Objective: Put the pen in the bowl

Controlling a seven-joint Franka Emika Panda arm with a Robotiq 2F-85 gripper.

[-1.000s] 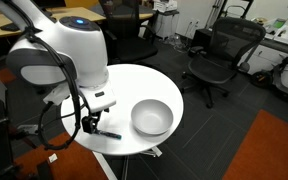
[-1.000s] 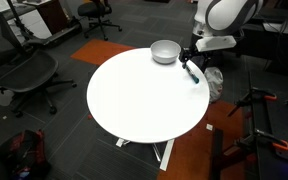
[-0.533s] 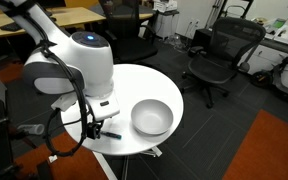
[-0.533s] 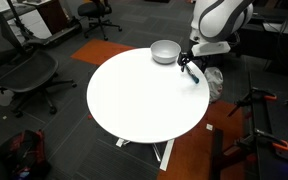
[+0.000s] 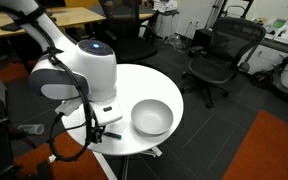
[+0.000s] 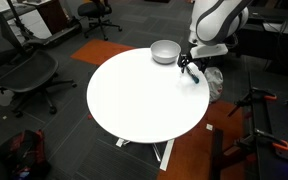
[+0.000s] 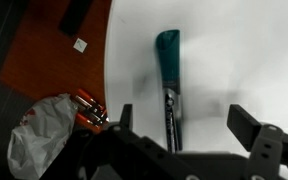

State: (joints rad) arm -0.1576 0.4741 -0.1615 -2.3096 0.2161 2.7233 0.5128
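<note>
The pen (image 7: pixel 169 85) lies on the white round table (image 6: pixel 144 100) near its edge, dark with a teal-blue end pointing away in the wrist view. In an exterior view it shows just beside the gripper (image 6: pixel 193 74). My gripper (image 7: pixel 189 125) is open and hangs right over the pen, which sits between the fingers, closer to one of them. The gripper shows in both exterior views (image 5: pixel 96 130) (image 6: pixel 187 63). The light grey bowl (image 5: pixel 151 118) stands empty on the table close by and also shows in the other exterior view (image 6: pixel 165 51).
The table edge runs right beside the pen (image 7: pixel 106 80). A plastic bag (image 7: pixel 46 135) lies on the floor below it. Office chairs (image 5: pixel 219 55) (image 6: pixel 19 70) stand around the table.
The gripper has come down over the pen. The pen and the bowl have not moved.
</note>
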